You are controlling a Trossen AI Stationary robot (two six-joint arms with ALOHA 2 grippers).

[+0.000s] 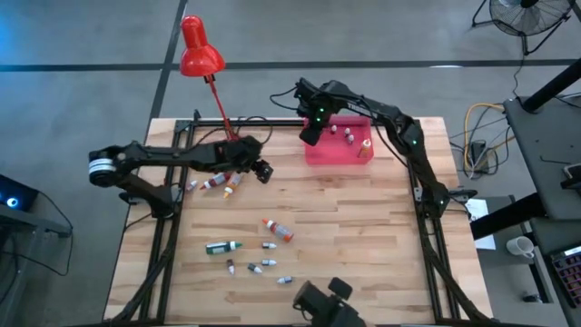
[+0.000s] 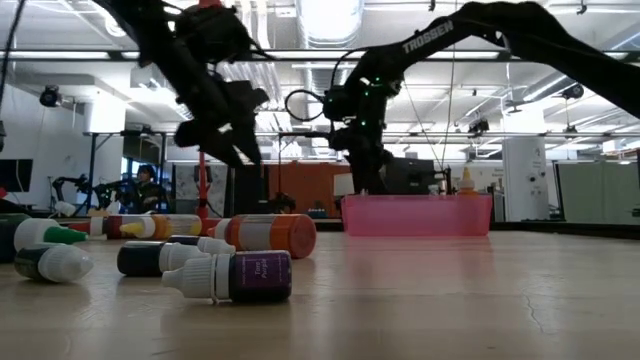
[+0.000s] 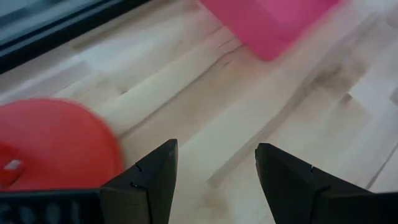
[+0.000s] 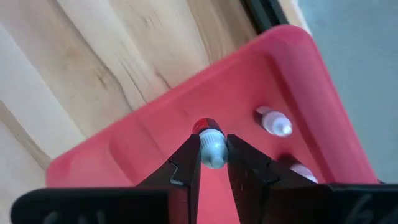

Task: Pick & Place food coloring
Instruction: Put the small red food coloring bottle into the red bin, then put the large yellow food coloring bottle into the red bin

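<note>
Broadly, the wooden counter carries everything, with the pink tray lying at its far edge on the right arm's side and the red lamp leaning out past the far edge on the left arm's side.

Over the tray hangs the right hand; the right wrist view shows its fingers drawn close on a small whitish bottle with a red tip, held well above the tray floor. Three more small whitish bottles lie in the tray beyond it, and an orange bottle stands at the tray's far end.

The left hand sits in the air near the lamp's base, its fingers partly open and holding nothing, with bare wood between them.

Remaining food coloring lies loose on the counter: a cluster of orange and whitish bottles just beside the left hand, an orange-red bottle near the middle, a dark green bottle nearer the front, and several tiny whitish ones scattered beside it.
</note>
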